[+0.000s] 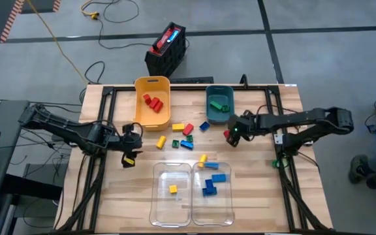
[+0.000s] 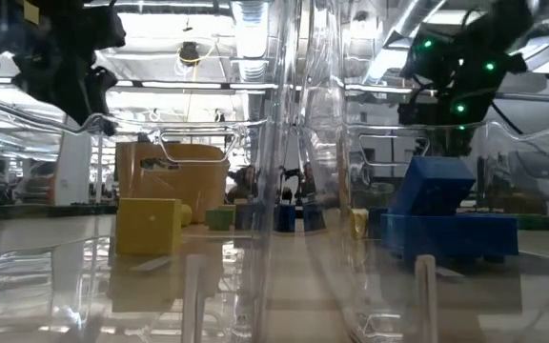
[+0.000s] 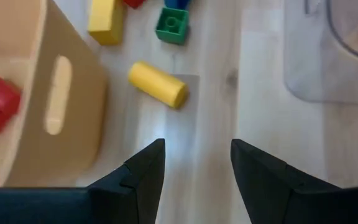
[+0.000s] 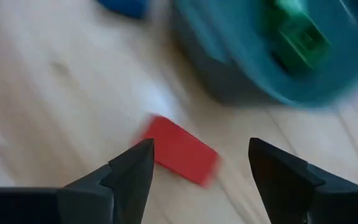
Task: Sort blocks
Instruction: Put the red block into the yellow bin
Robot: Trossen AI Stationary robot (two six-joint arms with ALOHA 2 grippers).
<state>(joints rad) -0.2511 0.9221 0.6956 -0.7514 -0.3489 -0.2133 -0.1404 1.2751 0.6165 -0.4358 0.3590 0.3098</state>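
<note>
Small red, yellow, blue and green blocks [image 1: 183, 134] lie loose on the table's middle. My right gripper [image 1: 231, 134] [image 4: 197, 146] is open and hovers over a lone red block [image 4: 179, 151] [image 1: 227, 135], which lies flat near the teal bin [image 1: 219, 104]; the fingers stand on either side of it without touching. My left gripper [image 1: 138, 135] [image 3: 194, 146] is open beside the yellow bin [image 1: 153, 101] and points at a yellow cylinder block [image 3: 157, 84] [image 1: 160, 141]. Beyond it lie a green block [image 3: 171, 25] and a yellow block [image 3: 106, 22].
The yellow bin [image 3: 36, 93] holds red blocks [image 1: 153, 101]. The teal bin [image 4: 272, 56] holds green blocks [image 4: 300, 34]. Two clear bins sit near the front edge: the left one [image 1: 172, 196] holds a yellow block [image 2: 146, 224], the right one [image 1: 215, 199] blue blocks [image 2: 446, 219]. A black case [image 1: 167, 47] stands on the floor beyond the table.
</note>
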